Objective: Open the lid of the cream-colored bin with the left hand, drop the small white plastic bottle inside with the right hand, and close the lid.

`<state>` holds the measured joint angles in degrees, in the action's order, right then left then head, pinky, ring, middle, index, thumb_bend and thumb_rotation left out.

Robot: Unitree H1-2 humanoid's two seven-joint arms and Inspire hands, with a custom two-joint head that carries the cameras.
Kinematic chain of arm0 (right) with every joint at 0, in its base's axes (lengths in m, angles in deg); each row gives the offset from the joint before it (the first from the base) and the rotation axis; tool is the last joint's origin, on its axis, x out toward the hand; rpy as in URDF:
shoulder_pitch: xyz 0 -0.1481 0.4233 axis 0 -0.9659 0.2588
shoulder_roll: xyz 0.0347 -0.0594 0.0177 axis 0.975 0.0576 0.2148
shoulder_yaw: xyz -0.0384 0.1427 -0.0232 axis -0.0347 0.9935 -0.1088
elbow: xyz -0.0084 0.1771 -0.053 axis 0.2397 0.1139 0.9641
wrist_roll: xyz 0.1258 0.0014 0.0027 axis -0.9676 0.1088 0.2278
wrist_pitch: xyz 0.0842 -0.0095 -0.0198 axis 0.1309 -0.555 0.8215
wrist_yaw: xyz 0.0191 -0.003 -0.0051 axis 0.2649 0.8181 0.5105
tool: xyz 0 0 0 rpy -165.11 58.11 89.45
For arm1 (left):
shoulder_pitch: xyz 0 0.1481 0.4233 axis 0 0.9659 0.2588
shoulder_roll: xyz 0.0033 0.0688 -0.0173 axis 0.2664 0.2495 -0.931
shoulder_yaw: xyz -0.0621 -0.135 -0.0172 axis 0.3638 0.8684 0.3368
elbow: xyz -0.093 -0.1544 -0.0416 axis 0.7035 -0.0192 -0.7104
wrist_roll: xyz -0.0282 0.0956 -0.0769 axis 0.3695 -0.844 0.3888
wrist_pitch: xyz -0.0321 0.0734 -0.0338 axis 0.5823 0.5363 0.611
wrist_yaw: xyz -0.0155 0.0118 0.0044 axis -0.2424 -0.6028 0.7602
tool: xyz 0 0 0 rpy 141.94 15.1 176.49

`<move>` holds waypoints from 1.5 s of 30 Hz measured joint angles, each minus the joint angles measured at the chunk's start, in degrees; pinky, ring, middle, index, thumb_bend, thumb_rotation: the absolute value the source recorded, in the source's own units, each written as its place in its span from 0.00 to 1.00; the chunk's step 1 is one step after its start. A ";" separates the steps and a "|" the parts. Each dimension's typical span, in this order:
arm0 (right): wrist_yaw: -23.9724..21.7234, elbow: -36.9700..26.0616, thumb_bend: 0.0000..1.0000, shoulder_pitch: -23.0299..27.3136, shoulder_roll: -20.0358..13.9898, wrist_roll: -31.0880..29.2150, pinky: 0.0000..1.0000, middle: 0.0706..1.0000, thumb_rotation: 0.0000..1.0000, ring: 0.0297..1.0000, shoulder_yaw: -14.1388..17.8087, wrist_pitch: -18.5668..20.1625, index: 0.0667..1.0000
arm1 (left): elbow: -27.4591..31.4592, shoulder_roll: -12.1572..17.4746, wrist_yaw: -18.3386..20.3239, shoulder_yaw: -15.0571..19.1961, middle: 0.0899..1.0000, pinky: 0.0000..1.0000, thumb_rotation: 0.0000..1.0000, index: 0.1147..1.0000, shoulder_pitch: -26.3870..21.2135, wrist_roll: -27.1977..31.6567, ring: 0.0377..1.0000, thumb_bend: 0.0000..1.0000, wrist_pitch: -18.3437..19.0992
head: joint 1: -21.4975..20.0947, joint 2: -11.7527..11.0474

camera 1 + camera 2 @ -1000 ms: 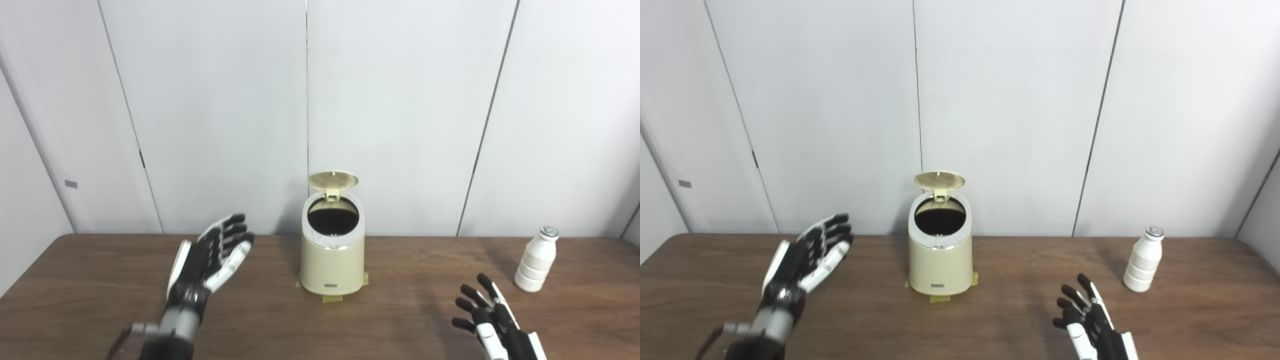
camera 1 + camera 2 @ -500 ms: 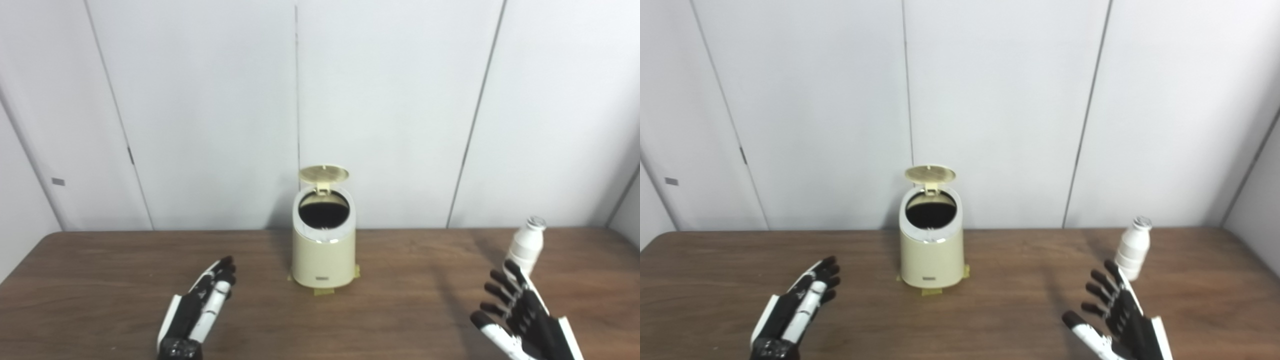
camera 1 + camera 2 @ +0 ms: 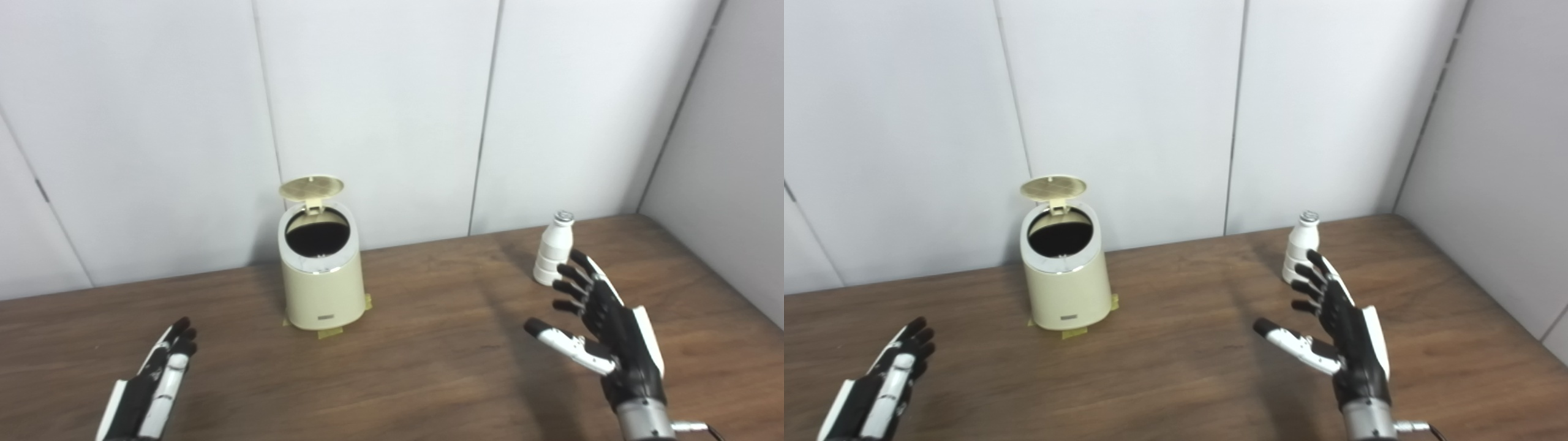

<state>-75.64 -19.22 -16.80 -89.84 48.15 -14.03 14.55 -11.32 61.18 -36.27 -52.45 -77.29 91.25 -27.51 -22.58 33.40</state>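
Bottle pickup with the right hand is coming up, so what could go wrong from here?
1. The small white bottle stands upright, tall and narrow; the open right hand has its fingertips close beside it, and a brush could tip it over.
2. The cream bin has a modest opening; a loose drop might strike the rim.
3. The lid stands open unsupported, the left hand far off; it could fall shut.
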 measured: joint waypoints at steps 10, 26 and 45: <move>0.82 -1.67 0.79 1.85 -2.00 5.61 0.74 0.84 0.20 0.81 2.90 6.18 0.88 | -0.21 1.68 0.38 1.07 0.96 1.00 0.77 0.99 0.03 2.97 0.96 0.50 1.53 | -3.34 1.40; -0.50 1.09 0.82 9.10 -9.40 14.17 0.79 0.89 0.24 0.84 4.79 15.23 0.91 | 4.29 3.94 0.21 1.70 0.92 0.94 0.75 0.96 -0.17 3.51 0.92 0.44 5.11 | -4.04 2.63; -9.20 19.34 0.89 19.33 -14.64 19.12 0.78 0.95 0.15 0.91 5.99 15.35 0.93 | 6.93 4.89 0.03 1.94 0.91 0.91 0.68 0.95 -0.93 4.78 0.90 0.43 8.84 | -2.90 3.87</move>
<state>-84.84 0.13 2.53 -104.47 67.27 -8.04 29.90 -4.40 66.07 -36.24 -50.51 -78.22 96.03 -18.67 -25.49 37.26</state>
